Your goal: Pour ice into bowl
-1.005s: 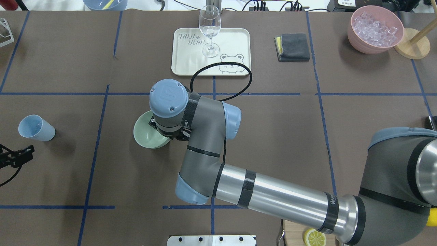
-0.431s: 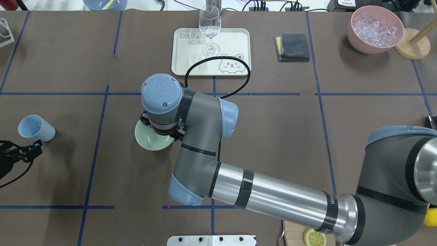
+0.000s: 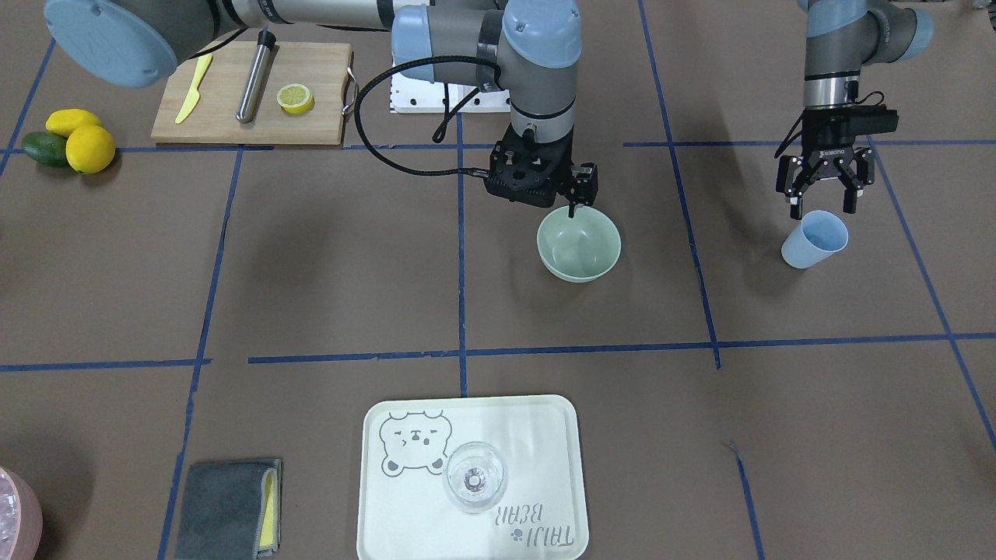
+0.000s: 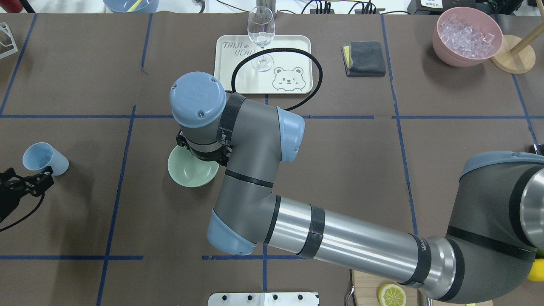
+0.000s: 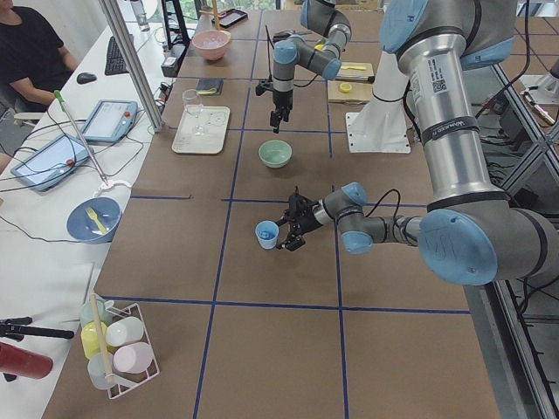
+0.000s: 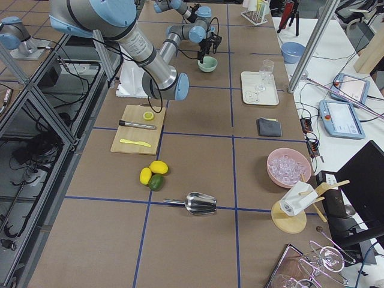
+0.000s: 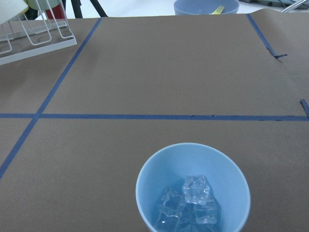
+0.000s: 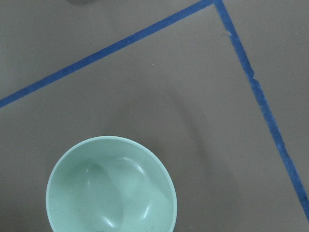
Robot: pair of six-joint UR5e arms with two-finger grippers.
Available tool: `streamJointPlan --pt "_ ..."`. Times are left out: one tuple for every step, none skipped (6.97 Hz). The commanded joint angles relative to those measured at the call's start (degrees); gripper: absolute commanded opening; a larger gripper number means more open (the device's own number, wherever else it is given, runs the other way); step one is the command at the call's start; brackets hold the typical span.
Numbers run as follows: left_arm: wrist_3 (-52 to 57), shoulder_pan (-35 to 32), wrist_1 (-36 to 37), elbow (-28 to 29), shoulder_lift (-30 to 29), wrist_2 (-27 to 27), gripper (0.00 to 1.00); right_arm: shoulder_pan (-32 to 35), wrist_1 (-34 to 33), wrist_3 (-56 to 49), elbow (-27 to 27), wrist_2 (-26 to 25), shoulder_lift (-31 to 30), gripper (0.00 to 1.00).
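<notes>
Front-facing view: the left gripper (image 3: 822, 204) hangs just above the blue cup (image 3: 814, 239), jaws apart. The right gripper (image 3: 571, 208) is at the bowl (image 3: 580, 250) rim; its jaws are open.

Overhead view: cup and bowl stand well apart.

Left wrist view: the ice (image 7: 190, 202) lies in the cup.

Right wrist view: the bowl is empty.

I judge the step to be cup pickup. Next: descend, clamp, carry to the bowl.

I see a blue cup (image 7: 153, 180) low in frame, upright, with a few clear ice (image 7: 195, 199) cubes piled inside. It sits on the brown bench (image 7: 159, 67); blue tape (image 7: 145, 116) crosses behind it. White wire rack (image 7: 34, 35) top left, blue bowl (image 7: 193, 7) with yellow fork (image 7: 218, 9) at top edge.
</notes>
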Motion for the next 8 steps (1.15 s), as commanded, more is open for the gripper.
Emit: streamJointPlan --pt "0.0 0.3 -0.2 4.6 -4.5 2.7 1.0 0.7 -6.7 -2.5 3.8 0.1 -0.7 1.0" --pt "0.0 0.4 -0.9 6.4 -5.6 2.8 1.0 1.2 -8.1 -3.1 7.2 0.1 -2.9 1.0" --pt "0.0 0.4 -1.0 6.6 -5.6 3.4 1.0 1.5 -8.2 -3.8 9.7 0.1 -4.9 1.0" --pt "0.1 0.4 -1.0 6.7 -5.6 4.4 1.0 1.7 -8.2 -4.0 10.2 0.2 -5.3 1.0" --pt "0.1 0.4 -1.0 7.0 -5.9 5.1 1.0 2.0 -8.2 -4.2 10.2 0.3 -5.5 1.0" --pt "0.3 0.4 -1.1 8.2 -6.9 6.0 1.0 2.3 -8.2 -4.2 10.6 0.3 -5.9 1.0" --pt "0.3 0.4 -1.9 10.8 -8.9 6.0 1.0 2.4 -8.5 -4.2 11.1 0.3 -6.5 1.0" --pt "0.5 0.4 -5.2 13.5 -9.5 6.0 1.0 2.6 -8.8 -4.3 11.9 0.3 -7.0 1.0"
